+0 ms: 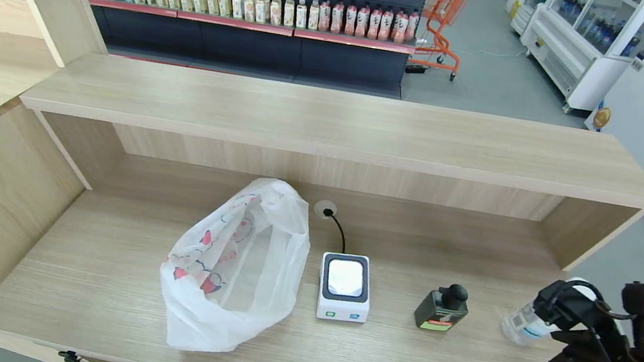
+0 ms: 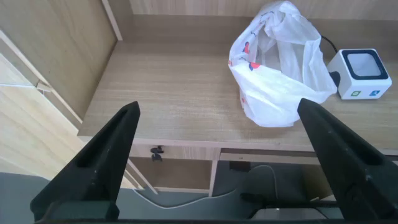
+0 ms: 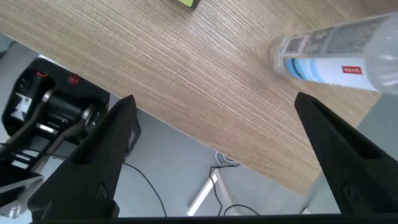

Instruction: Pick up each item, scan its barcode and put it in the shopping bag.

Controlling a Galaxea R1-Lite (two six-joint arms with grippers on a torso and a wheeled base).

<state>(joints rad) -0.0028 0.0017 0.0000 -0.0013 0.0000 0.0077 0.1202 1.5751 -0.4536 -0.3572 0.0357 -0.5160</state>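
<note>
Bottle (image 1: 522, 326) of clear plastic stands upright on the counter (image 1: 335, 349); probably light, slick, apt to tip, so take it across the body. Both arms' jaws stand apart.

Bright, even indoor light is coming from overhead, w/ shadows falling soft. The scanner (image 1: 344, 286) window is glaring white, and the plastic bag (image 1: 236, 264) is catching a soft shine. The dark bottle (image 1: 440, 310) is casting only a faint shadow on the wooden counter (image 1: 91, 274). Straight edges are bowing twd the head view's corners, esp. left.
</note>
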